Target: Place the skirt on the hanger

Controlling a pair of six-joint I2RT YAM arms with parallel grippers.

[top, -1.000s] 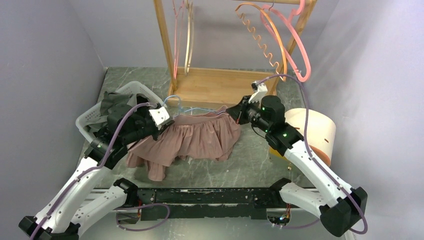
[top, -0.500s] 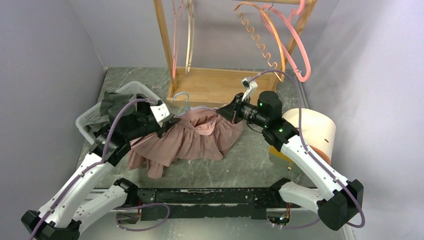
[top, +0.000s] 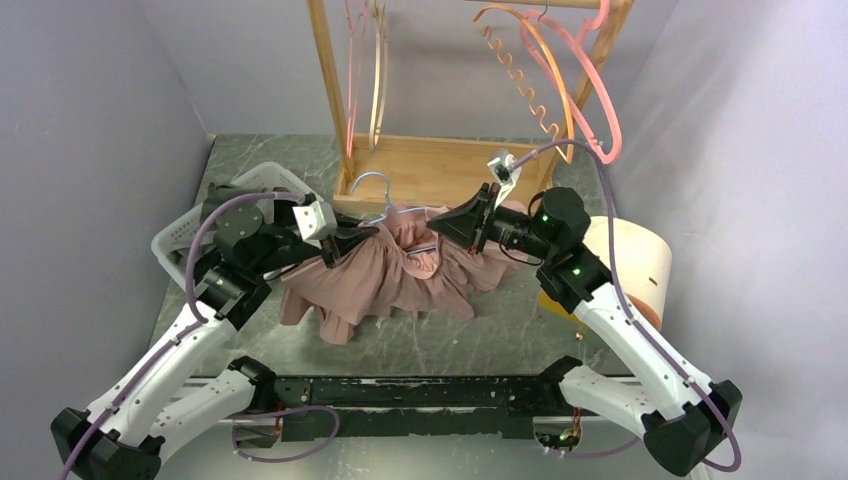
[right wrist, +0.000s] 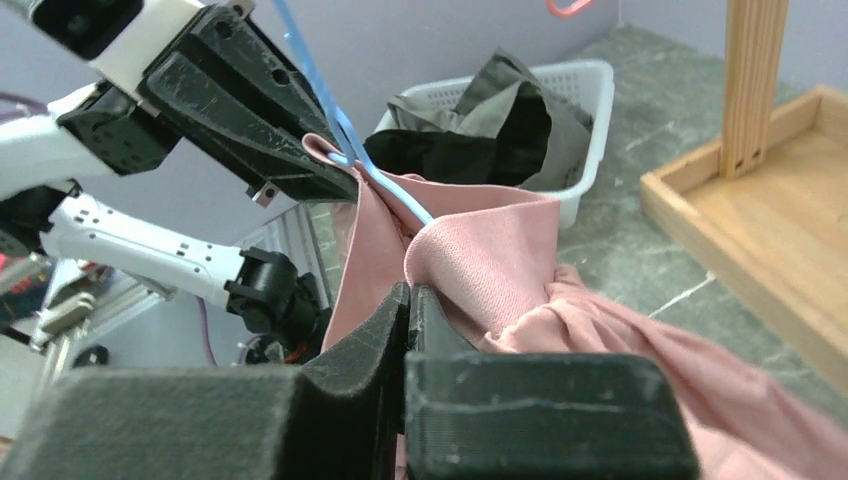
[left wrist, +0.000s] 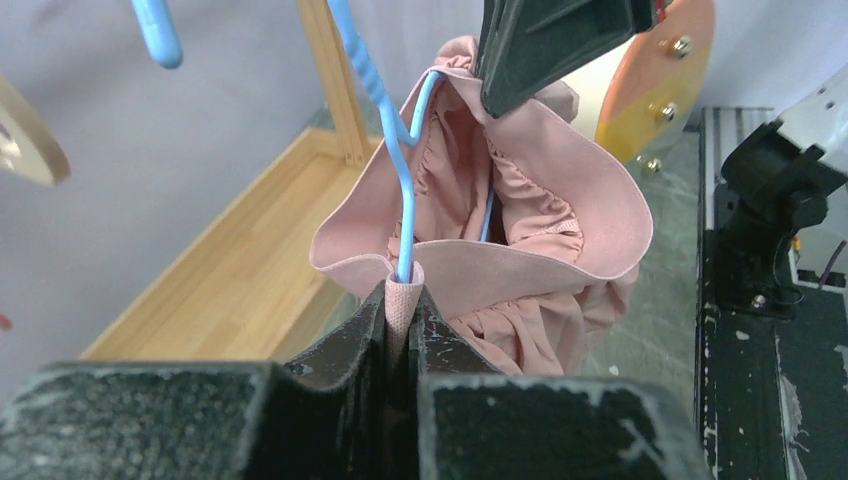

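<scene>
The pink skirt (top: 395, 285) hangs bunched just in front of the wooden rack (top: 430, 175), its waistband lifted off the table (top: 510, 330) and its hem trailing on the stone surface on the near side of the rack's base. The left gripper (top: 365, 238) is closed tight on a fold of the waistband at the end in front of the rack's left post. The blue hanger (left wrist: 365, 65) runs down into that same pinch, and its hook rises above the cloth toward the rack. The right gripper (top: 441, 222) is clamped on the opposite side of the waistband, in front of the middle of the rack's base, so the band gapes open between the two pincers with the hanger wire passing inside it. A white basket (top: 170, 240) of dark clothes sits left of the rack, and a cream cylinder (top: 630, 262) stands to its right
</scene>
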